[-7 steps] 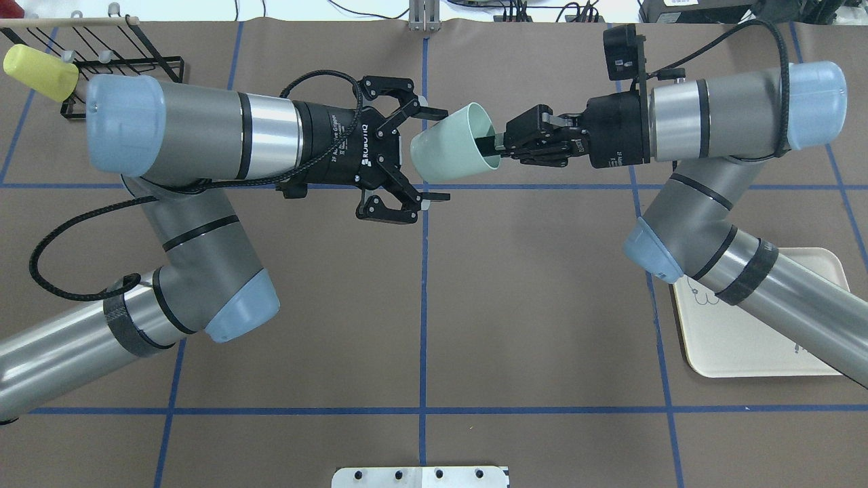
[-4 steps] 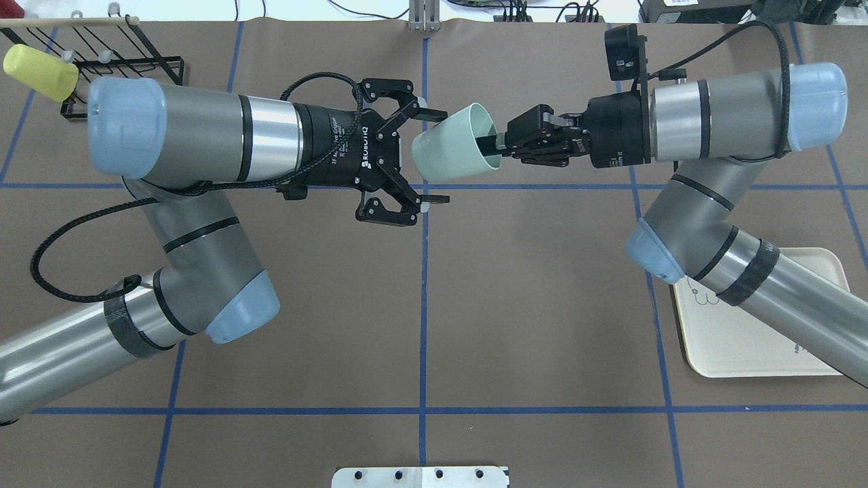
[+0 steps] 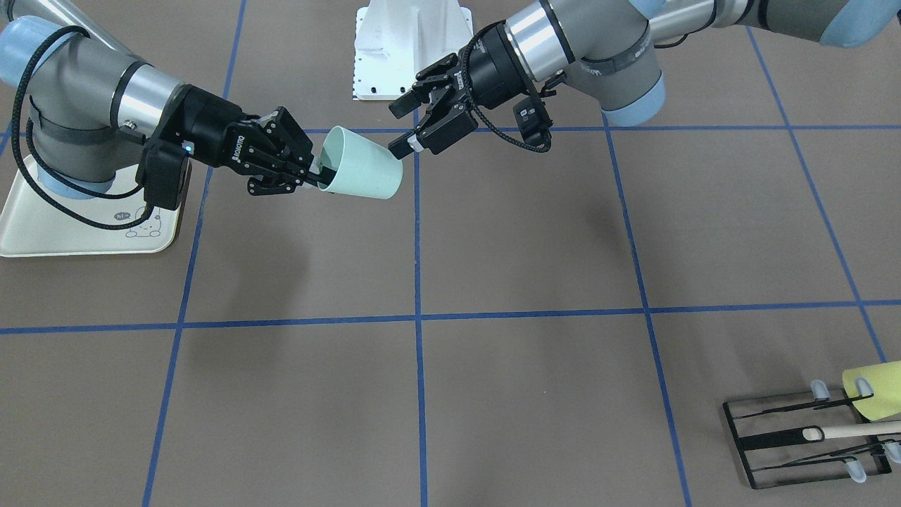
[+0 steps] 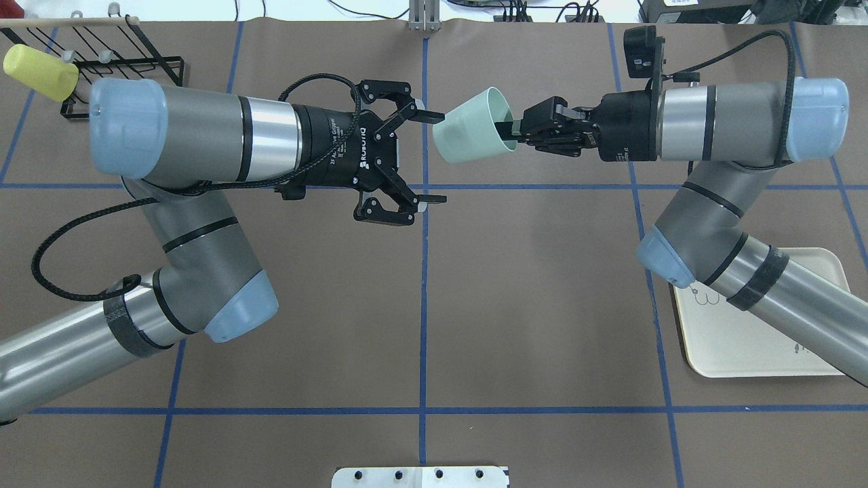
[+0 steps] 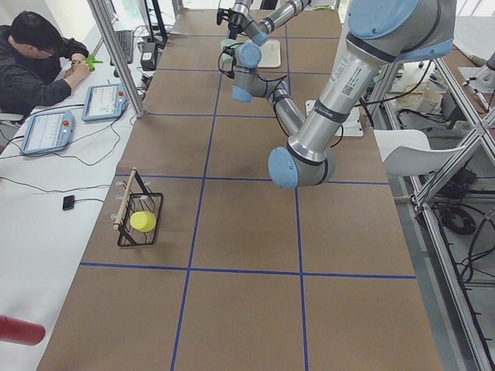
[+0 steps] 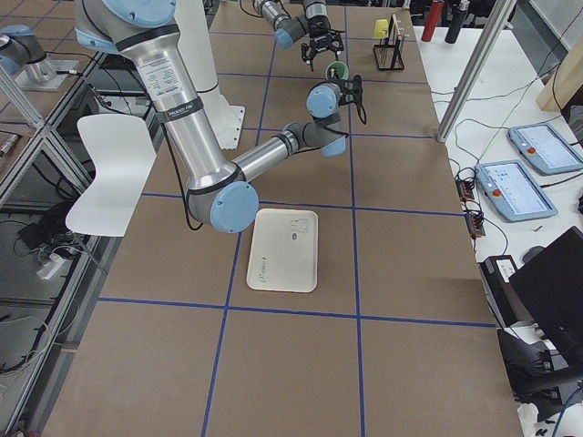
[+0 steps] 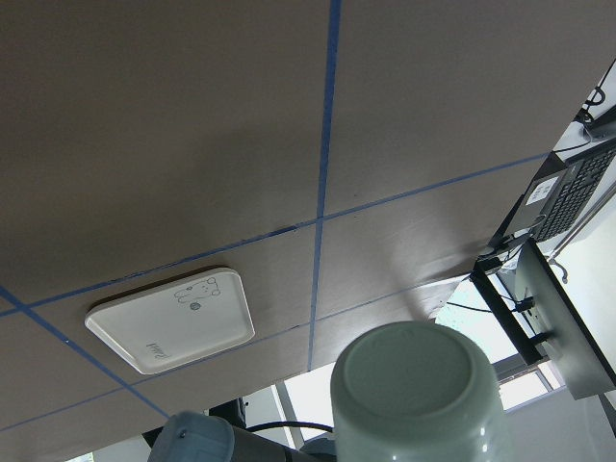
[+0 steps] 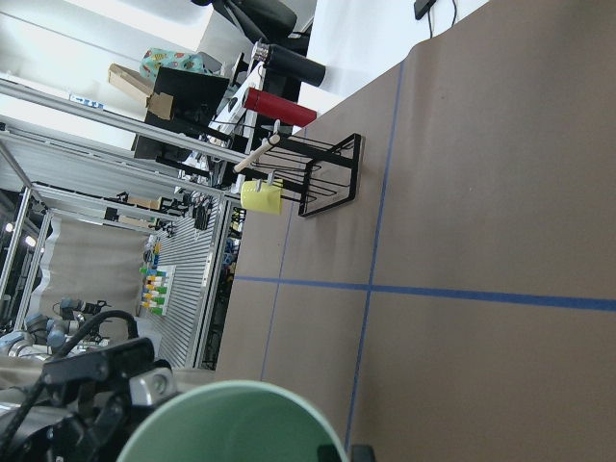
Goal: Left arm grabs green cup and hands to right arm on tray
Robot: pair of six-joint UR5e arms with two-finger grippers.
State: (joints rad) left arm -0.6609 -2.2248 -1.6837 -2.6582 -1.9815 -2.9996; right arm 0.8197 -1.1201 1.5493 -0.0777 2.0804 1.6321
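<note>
The green cup hangs in the air on its side, its base toward my left gripper. My right gripper is shut on the cup's rim, one finger inside the mouth. It shows the same in the front view, where the right gripper holds the cup. My left gripper is open and empty, its fingertips just left of the cup's base, the upper tip close to it. The left wrist view shows the cup's base. The cream tray lies on the table under my right arm's forearm.
A black wire rack stands at the far left corner with a yellow-green cup hung on it. A white base plate sits at the near table edge. An operator sits beside the table.
My right gripper has drawn the green cup to the right and slightly farther back, out from between the left gripper's open fingers. The left gripper has stayed open and in place.
</note>
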